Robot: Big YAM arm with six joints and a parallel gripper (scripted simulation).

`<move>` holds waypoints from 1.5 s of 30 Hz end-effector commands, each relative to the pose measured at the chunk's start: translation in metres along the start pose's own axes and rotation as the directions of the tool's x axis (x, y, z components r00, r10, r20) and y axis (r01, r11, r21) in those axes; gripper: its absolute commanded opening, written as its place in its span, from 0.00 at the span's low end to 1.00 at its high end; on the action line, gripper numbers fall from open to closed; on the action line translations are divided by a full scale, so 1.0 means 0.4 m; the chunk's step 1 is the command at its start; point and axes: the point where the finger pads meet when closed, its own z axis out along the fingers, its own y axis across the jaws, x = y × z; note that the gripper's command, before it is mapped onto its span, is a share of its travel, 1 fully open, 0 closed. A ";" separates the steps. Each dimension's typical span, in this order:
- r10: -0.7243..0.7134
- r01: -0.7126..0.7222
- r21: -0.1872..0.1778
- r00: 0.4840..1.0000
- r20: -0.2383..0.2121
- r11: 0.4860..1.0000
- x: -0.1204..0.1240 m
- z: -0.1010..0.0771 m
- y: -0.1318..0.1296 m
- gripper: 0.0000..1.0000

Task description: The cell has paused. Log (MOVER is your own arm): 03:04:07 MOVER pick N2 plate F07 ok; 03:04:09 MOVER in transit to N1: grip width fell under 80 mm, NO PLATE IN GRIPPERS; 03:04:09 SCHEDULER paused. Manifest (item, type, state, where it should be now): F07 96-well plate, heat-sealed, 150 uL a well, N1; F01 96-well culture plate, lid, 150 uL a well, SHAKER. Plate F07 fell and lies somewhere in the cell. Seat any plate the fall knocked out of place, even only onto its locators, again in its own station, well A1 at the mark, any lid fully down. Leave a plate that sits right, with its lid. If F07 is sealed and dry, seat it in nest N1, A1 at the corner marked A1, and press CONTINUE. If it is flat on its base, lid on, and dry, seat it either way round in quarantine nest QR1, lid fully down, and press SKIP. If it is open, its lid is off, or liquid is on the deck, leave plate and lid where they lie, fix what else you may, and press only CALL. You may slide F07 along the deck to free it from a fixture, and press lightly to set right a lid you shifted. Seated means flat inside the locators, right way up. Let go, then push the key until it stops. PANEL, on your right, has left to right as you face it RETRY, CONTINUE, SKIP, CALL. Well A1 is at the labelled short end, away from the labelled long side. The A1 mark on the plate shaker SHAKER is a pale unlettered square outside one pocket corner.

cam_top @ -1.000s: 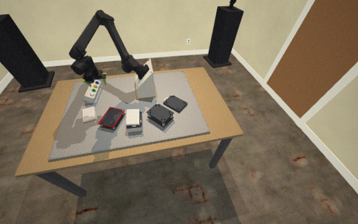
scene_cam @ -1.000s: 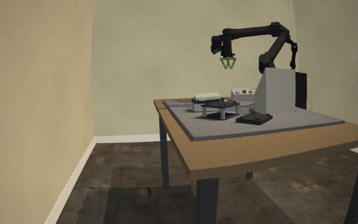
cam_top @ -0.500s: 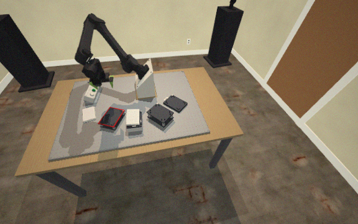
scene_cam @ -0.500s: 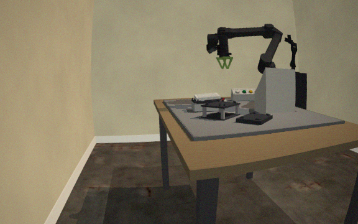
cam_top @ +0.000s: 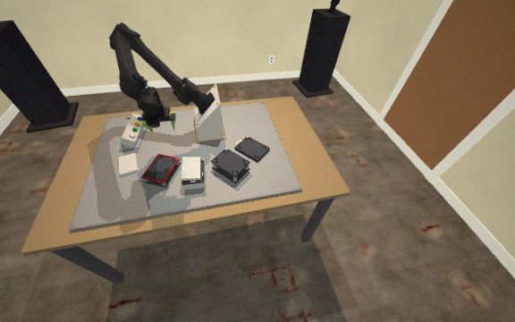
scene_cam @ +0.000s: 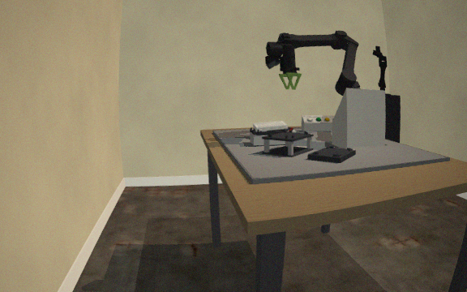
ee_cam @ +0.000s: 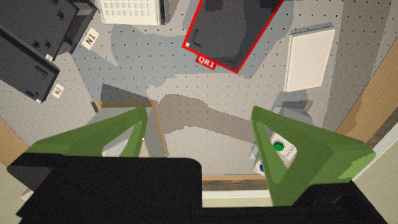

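A flat white plate (cam_top: pixel 128 165) lies on the grey deck between the button panel (cam_top: pixel 131 131) and the red-framed nest QR1 (cam_top: pixel 160 169). It also shows in the wrist view (ee_cam: pixel 310 57), with a plain top and no liquid around it. QR1 (ee_cam: pixel 231 32) is empty. The nest labelled N1 (ee_cam: pixel 42 20), a raised dark platform (cam_top: pixel 231 164), is empty. A white well plate (cam_top: pixel 191 169) sits on the shaker. My gripper (ee_cam: pixel 199 111) (scene_cam: pixel 289 81) is open and empty, high above the deck beside the panel.
A tall grey wedge fixture (cam_top: pixel 208 118) stands at the back of the deck by the arm's base. A second low dark nest (cam_top: pixel 252 148) lies right of N1. The panel's green button (ee_cam: pixel 278 146) shows under my right finger.
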 end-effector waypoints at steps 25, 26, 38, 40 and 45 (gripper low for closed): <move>0.070 -0.070 -0.010 0.997 0.021 0.998 -0.061 -0.018 0.225 1.00; 0.070 -0.070 -0.010 0.997 0.021 0.998 -0.061 -0.018 0.225 1.00; 0.085 -0.085 -0.010 0.996 0.026 0.996 -0.217 0.026 0.215 1.00; 0.085 -0.085 -0.011 0.996 0.026 0.996 -0.229 0.030 0.216 1.00; 0.084 -0.084 -0.008 0.996 0.026 0.996 -0.288 0.052 0.215 1.00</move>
